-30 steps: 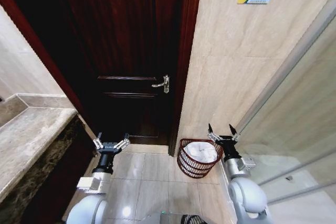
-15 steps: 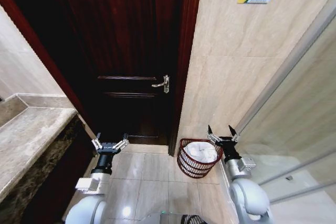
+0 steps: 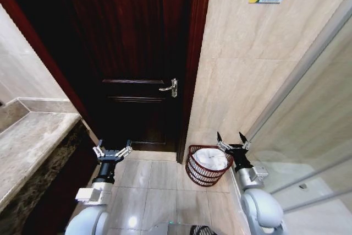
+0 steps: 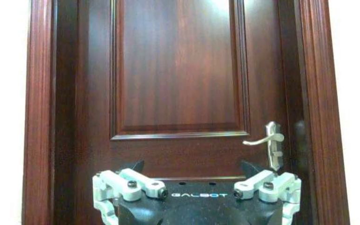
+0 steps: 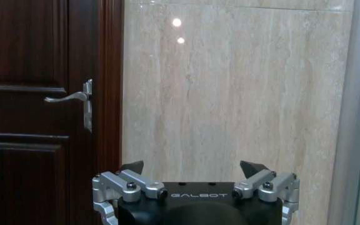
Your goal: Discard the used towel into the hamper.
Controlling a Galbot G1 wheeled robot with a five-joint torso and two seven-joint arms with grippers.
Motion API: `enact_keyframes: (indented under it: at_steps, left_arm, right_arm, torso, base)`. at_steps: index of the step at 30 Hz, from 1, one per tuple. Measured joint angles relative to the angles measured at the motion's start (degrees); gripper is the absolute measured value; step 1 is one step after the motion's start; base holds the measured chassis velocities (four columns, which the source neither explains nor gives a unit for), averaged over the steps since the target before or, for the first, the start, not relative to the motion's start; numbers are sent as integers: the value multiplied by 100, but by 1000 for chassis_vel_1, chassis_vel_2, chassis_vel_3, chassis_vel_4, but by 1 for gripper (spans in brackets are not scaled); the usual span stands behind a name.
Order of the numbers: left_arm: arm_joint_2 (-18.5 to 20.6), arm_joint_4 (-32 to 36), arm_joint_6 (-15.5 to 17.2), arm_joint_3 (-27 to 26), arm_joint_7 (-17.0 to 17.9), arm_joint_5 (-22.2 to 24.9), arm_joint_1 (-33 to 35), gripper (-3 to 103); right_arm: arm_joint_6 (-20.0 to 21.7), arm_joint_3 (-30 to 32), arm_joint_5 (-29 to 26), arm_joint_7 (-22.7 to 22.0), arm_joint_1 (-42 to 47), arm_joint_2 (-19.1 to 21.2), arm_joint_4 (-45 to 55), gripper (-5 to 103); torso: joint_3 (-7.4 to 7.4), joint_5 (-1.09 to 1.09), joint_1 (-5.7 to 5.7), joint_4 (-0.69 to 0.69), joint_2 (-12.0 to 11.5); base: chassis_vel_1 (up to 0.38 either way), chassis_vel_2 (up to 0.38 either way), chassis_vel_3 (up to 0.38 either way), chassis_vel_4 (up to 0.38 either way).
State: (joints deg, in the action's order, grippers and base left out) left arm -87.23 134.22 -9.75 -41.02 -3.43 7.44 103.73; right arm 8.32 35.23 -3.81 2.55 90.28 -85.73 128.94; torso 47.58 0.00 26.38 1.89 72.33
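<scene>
The hamper [image 3: 193, 170], a small round red-brown wicker basket, stands on the floor by the door frame with a white towel [image 3: 209, 159] lying inside it. My right gripper [image 3: 231, 140] is open and empty, held just right of the hamper's rim and above it. My left gripper [image 3: 112, 148] is open and empty too, low in front of the dark door, well left of the hamper. In the right wrist view the right gripper [image 5: 192, 168] faces the beige wall. In the left wrist view the left gripper [image 4: 192, 168] faces the door.
A dark wooden door [image 3: 137, 53] with a metal handle [image 3: 169, 87] is straight ahead. A stone counter [image 3: 27, 147] runs along the left. A beige tiled wall [image 3: 247, 64] and a glass panel [image 3: 313, 136] close the right. Tiled floor [image 3: 159, 191] lies between my arms.
The left arm has drifted slightly left. The right gripper and the hamper stay as they were.
</scene>
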Motion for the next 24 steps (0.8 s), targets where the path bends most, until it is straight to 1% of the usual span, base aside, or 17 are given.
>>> enact_keyframes:
  at_steps: [24]
  left_arm:
    - [54, -20, -147, -131, -62, 126, 61, 100]
  right_arm:
    - [-129, 32, 55, -8, 164, -65, 60, 100]
  torso:
    - [-5, 0, -5, 0, -9]
  base:
    - [53, -56, -55, 53]
